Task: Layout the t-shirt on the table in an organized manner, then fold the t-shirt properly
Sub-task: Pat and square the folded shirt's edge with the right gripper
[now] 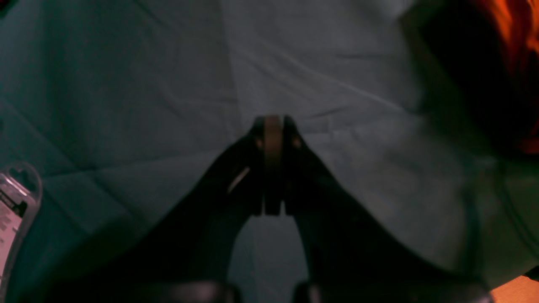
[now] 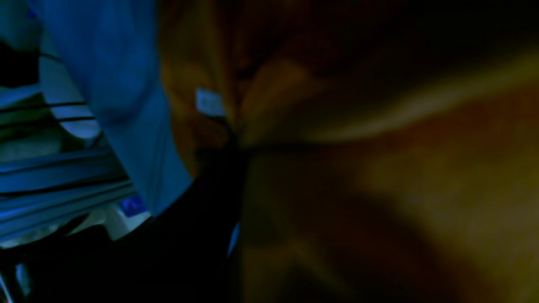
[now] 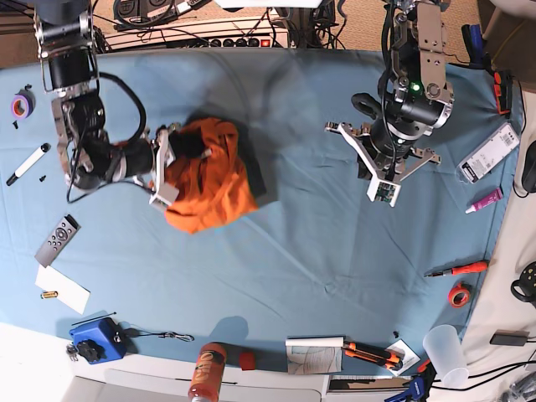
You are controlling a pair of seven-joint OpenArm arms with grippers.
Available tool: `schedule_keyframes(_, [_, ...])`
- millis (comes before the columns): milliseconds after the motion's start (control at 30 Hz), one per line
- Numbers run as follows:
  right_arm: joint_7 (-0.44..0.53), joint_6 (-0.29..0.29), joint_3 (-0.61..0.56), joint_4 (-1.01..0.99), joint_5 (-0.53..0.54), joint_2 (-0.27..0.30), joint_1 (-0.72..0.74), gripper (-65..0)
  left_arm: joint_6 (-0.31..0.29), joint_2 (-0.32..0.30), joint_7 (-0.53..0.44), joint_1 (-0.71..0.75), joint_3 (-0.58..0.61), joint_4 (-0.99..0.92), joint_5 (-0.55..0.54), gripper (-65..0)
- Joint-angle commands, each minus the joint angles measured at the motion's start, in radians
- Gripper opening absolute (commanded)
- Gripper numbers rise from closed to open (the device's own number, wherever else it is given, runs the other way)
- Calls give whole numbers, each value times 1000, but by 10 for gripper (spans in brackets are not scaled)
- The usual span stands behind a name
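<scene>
The orange t-shirt (image 3: 205, 180) hangs bunched from my right gripper over the left part of the teal table (image 3: 318, 260). My right gripper (image 3: 186, 145) is buried in the cloth's upper left and looks shut on the t-shirt. In the dark right wrist view, orange cloth (image 2: 379, 176) fills the frame and its white neck label (image 2: 209, 102) shows. My left gripper (image 3: 366, 106) hovers over bare table to the right, well apart from the shirt. In the left wrist view the left gripper (image 1: 273, 126) is shut and empty over the table (image 1: 328, 75), with a blurred edge of the t-shirt (image 1: 516, 29) at the top right.
A remote (image 3: 57, 239), marker (image 3: 27, 163), tape roll (image 3: 23, 105) and paper (image 3: 63, 289) lie at the left. A flat package (image 3: 490, 152), pink tube (image 3: 484, 201), screwdriver (image 3: 456, 270) and red tape (image 3: 458, 295) lie at the right. A bottle (image 3: 205, 373) and blue box (image 3: 96, 339) sit at the front edge.
</scene>
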Motion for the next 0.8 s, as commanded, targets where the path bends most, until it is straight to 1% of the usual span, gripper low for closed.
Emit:
schedule_keyframes(0, [-9, 1, 6, 15, -13, 13, 2, -650, 0, 0, -26, -7, -1, 19, -3, -650])
schedule_keyframes(100, [-9, 1, 6, 15, -61, 14, -32, -650, 0, 0, -26, -7, -1, 19, -3, -650])
schedule_keyframes(167, [-9, 1, 6, 15, -62, 14, -46, -650, 0, 0, -32, -7, -1, 19, -3, -650])
schedule_keyframes(200, [-9, 1, 6, 15, -62, 14, -51, -632, -1, 0, -34, -8, -1, 19, -3, -650])
schedule_keyframes(267, [-9, 1, 6, 15, -62, 15, -53, -534, 0, 0, -40, -7, -1, 19, -3, -650])
schedule_keyframes(300, [-9, 1, 6, 15, -62, 18, -53, -501, -1, 0, -41, -7, -1, 19, -3, -650])
schedule_keyframes(333, [-9, 1, 6, 16, -60, 26, -52, -492, -1, 0, -41, -7, -1, 19, -3, -650])
schedule_keyframes(433, [-9, -11, 8, 18, -5, 66, -45, -493, -1, -1, -40, -5, -1, 19, -3, -650])
schedule_keyframes(533, [-9, -10, 20, 18, 67, 135, -45, -493, -1, -1, -40, -2, -1, 19, -3, -650])
schedule_keyframes(600, [-9, -10, 52, 18, 100, 166, -45, -493, -1, 0, -41, -3, -1, 19, -3, -650])
schedule_keyframes(667, [-9, -9, 103, 18, 123, 177, -45, -493, 0, 0, -44, -3, -1, 19, -3, -650])
schedule_keyframes(767, [-9, 1, 187, 18, 198, 178, -48, -493, -1, 0, -45, -3, -1, 19, -3, -650])
